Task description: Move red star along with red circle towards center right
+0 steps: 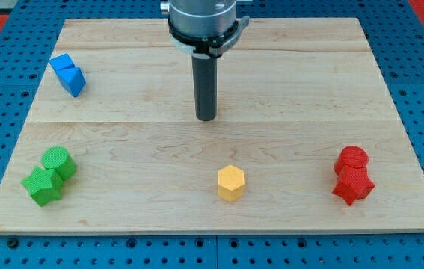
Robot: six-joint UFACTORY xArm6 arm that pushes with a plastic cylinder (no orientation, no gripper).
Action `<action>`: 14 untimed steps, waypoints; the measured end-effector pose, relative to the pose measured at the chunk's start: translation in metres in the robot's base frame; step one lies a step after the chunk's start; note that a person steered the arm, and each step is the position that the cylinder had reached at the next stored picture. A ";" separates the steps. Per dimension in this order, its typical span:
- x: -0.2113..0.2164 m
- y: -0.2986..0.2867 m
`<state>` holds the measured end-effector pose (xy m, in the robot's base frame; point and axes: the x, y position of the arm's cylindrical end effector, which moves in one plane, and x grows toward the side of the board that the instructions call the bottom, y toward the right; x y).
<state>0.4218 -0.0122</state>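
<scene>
The red circle and the red star sit touching, one above the other, near the board's lower right. My tip rests on the board near the middle, well to the upper left of both red blocks. A yellow hexagon lies below my tip, toward the view's bottom.
Two blue blocks sit together at the upper left. A green circle and a green star touch at the lower left. The wooden board lies on a blue pegboard; its right edge is close to the red blocks.
</scene>
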 end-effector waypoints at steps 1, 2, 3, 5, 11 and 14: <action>-0.022 0.000; -0.025 0.000; -0.025 -0.006; 0.037 -0.061; 0.168 0.068; 0.168 0.202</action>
<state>0.5899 0.1902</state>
